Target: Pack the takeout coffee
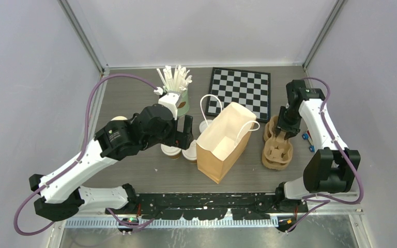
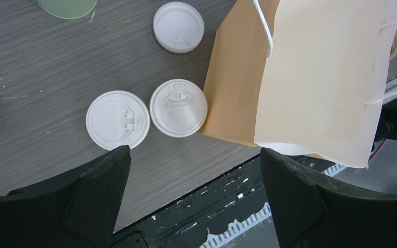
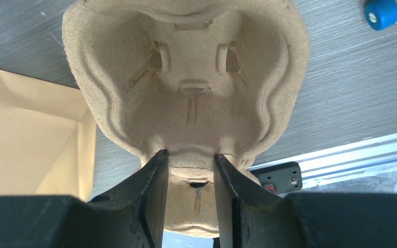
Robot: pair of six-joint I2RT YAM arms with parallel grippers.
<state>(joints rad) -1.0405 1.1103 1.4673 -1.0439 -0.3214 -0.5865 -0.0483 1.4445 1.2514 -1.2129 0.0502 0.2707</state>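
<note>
The bag (image 1: 222,142) stands upright and open-mouthed on the counter (image 1: 134,103), its white handles up. Both cups sit lidded on the counter at the bag's left, outside it. One cup (image 2: 178,107) is just beside the bag's wall. The other cup (image 2: 118,120) is just beside the first, on the side away from the bag, their lids nearly touching. A third lid (image 2: 179,27) lies farther back along that same side of the bag; I cannot tell whether a cup stands under it.

The left arm (image 1: 108,142) hangs over the two cups. The left jaws are released, spread wide above the lids and holding nothing.

To the bag's right sits the tray (image 1: 277,144). The right arm (image 1: 318,116) reaches down to it, and the right jaws are clenched on the tray's centre rib, touching pulp on both sides.

Behind the bag lies a chessboard (image 1: 239,92). Behind and to the bag's left stands a green can (image 1: 180,103) of white sticks (image 1: 173,77). Small blue pieces (image 1: 306,137) lie beyond the tray, on its side away from the bag.
</note>
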